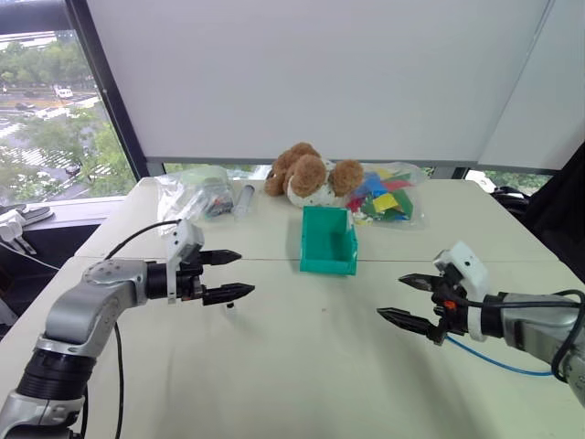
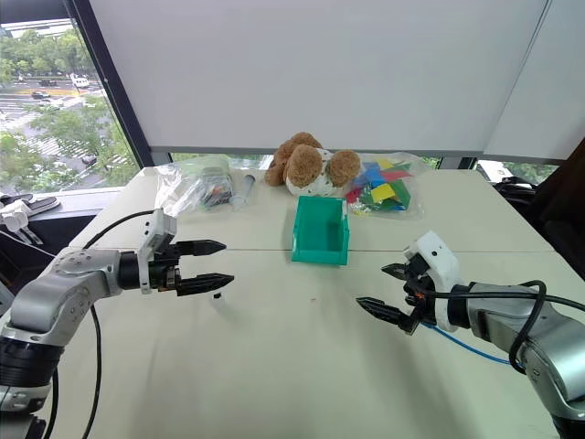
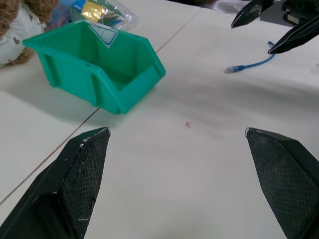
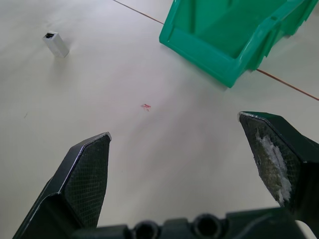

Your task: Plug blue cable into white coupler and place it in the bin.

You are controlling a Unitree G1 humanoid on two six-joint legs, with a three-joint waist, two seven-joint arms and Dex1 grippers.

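Observation:
The teal-green bin [image 1: 327, 263] stands empty, open top up, near the table's middle. The white coupler [image 4: 56, 44], a tiny whitish block with a dark end, stands on the table just below my left gripper [image 1: 245, 273], which hovers open and holds nothing. The blue cable [image 1: 494, 358] lies on the table under my right arm, and its plug end [image 3: 230, 69] rests on the tabletop. My right gripper [image 1: 390, 297] hangs open and empty above the table, to the right of the bin, pointing toward the left gripper.
A brown teddy bear [image 1: 306, 174] sits right behind the bin. A clear bag of colourful pieces [image 1: 388, 194] lies at the back right, another clear bag [image 1: 196, 192] at the back left. A seam [image 1: 265, 260] crosses the tabletop.

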